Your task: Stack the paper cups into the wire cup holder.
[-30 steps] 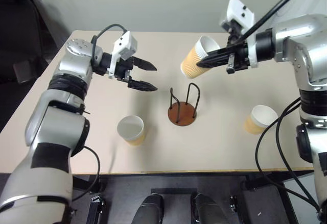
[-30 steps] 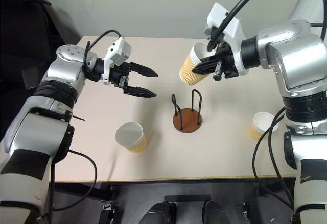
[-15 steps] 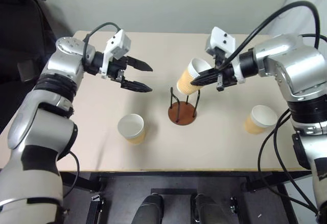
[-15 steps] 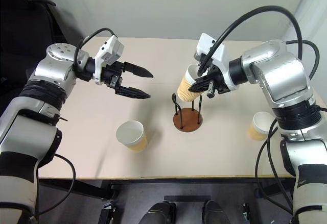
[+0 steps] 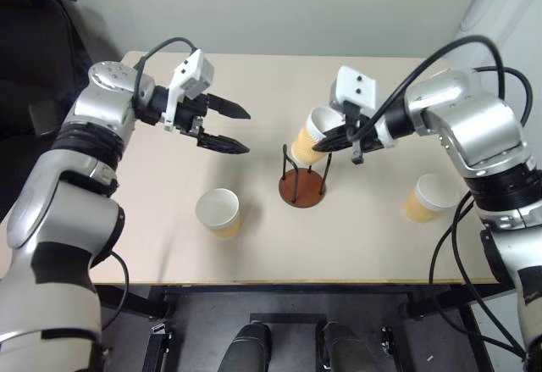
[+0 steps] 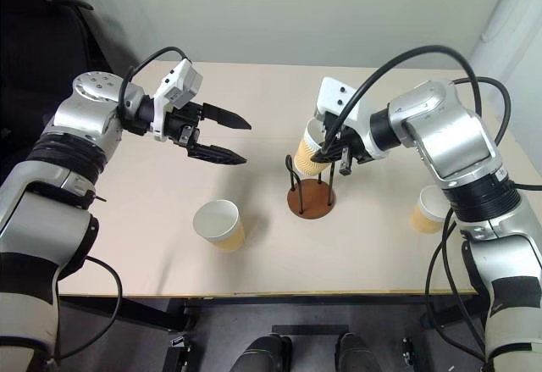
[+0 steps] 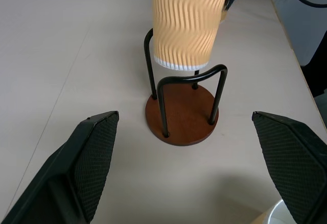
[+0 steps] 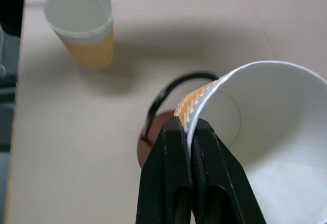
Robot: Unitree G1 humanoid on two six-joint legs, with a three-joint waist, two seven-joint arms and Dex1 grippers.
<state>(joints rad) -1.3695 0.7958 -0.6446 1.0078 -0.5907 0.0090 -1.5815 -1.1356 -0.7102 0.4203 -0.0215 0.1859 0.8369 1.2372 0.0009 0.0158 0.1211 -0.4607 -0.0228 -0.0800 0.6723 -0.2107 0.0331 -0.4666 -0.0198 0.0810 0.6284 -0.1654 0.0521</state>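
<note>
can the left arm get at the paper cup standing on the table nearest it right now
Probably yes. The left gripper is open and holds nothing, and the upright tan paper cup with white rim stands alone on the beige table just below it, with bare tabletop between.

Left wrist view: held cup (image 7: 187, 27) cut off at the frame edge, rim out of sight; it covers part of the holder's (image 7: 181, 113) far wire loop. A second cup (image 7: 286, 215) beside the left gripper's finger (image 7: 294, 164) shows as a rim sliver at the corner.

Right wrist view: held cup's wall hides most of the holder base (image 8: 148, 145). Right gripper (image 8: 187, 127) pinch point in plain view at the rim.
</note>
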